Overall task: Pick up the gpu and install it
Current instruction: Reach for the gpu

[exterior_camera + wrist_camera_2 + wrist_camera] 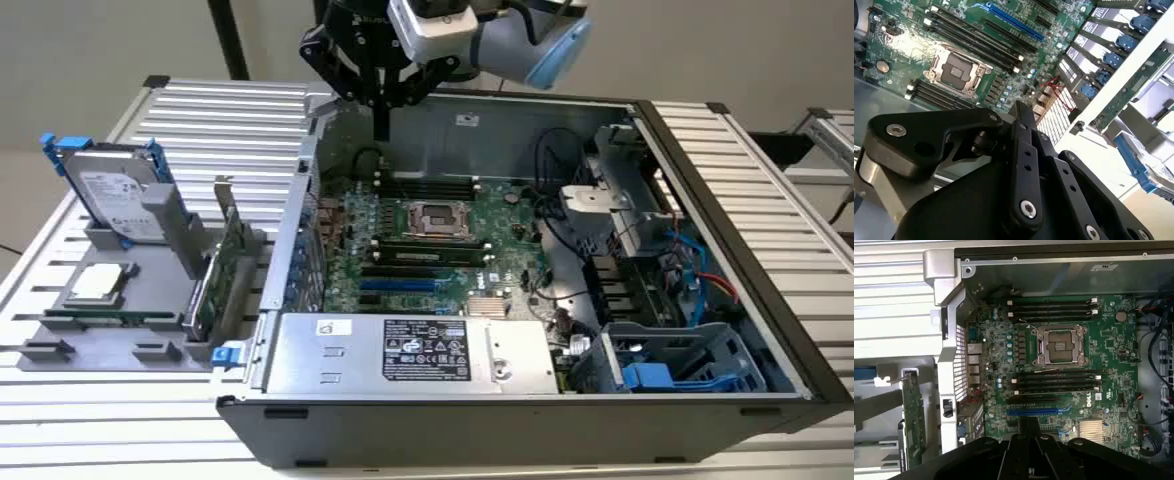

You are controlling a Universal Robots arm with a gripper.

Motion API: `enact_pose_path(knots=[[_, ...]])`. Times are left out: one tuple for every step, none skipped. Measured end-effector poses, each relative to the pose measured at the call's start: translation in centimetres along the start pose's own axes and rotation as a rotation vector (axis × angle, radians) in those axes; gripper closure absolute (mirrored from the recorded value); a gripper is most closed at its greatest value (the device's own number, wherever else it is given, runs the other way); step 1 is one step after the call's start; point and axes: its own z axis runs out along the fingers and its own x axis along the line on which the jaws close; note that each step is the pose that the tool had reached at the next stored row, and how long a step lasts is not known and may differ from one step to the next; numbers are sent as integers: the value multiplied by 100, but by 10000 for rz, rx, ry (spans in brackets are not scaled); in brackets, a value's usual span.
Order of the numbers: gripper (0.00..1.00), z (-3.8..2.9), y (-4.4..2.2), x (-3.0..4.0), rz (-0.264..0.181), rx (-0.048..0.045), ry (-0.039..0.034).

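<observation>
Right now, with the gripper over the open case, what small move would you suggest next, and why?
I would probably shift the gripper toward the exterior view's left, toward the gpu. It hangs empty above the motherboard, while the gpu stands on edge in the grey holder outside the case, not yet picked up.

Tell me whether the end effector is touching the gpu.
Apart. In the exterior view the end effector hangs over the open case, while the gpu stands in a gray holder outside it.

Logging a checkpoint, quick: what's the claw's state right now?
Claw: closed, holding nothing; the gpu is not in its grip.
</observation>
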Motion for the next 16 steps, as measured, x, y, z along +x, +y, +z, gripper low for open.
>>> enact_pose_path(knots=[[100, 0, 0, 0, 0, 3, -1], [100, 0, 1, 0, -2, 66, -5], [100, 0, 2, 0, -3, 129, -10], [100, 0, 2, 0, -3, 133, -10], [100, 0, 2, 0, -3, 136, -10], [100, 0, 2, 0, -3, 138, -10], [100, 0, 2, 2, -3, 138, -10], [100, 0, 3, 5, -1, 138, -10], [100, 0, 2, 8, -2, 138, -11], [100, 0, 2, 11, -3, 138, -11], [100, 0, 1, 15, -3, 138, -11], [100, 0, 1, 20, -3, 137, -10], [100, 0, 0, 27, -3, 138, -10], [100, -1, -1, 37, -3, 138, -10], [100, -1, -1, 48, -3, 139, -9], [100, -1, -2, 62, -3, 138, -10]])
